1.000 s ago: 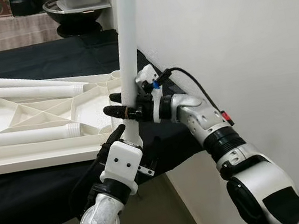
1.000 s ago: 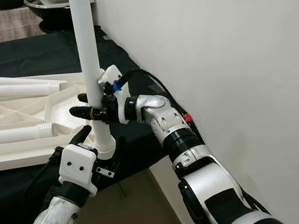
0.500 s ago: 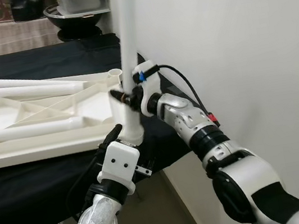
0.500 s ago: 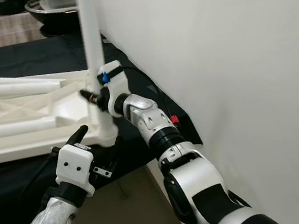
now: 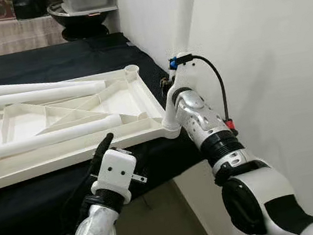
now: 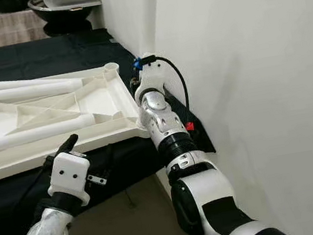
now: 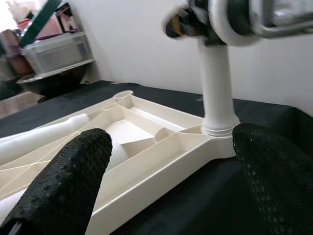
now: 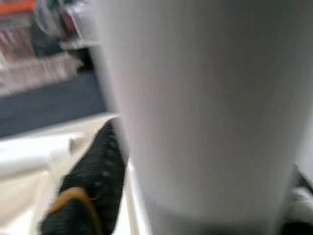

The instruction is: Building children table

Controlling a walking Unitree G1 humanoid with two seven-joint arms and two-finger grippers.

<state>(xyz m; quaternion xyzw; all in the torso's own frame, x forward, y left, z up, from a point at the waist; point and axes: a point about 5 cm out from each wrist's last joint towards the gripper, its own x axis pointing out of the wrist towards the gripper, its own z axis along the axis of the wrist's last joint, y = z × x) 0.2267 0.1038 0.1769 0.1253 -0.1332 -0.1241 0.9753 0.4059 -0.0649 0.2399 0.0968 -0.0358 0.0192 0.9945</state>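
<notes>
The bench, draped in black cloth, carries the upturned tabletop, cream and ribbed, its near right corner at the bench edge beside the white wall. Three loose legs lie across the tabletop: two along its far side, one nearer me. The fourth, the standing leg, rises from the near right corner socket, leaning a little toward the wall.

My right gripper is clamped on that standing leg just above the socket; in the right wrist view the white tube sits against a black finger. My left gripper hovers just off the tabletop's near edge, spread wide and holding nothing, facing the socket.

I judge the step in hand to be seating the first leg in its corner. Next I should bring it upright and press or twist it home, with my left gripper steadying the tabletop so it does not slide toward the bench edge. Then I would reach for the nearest loose leg.
</notes>
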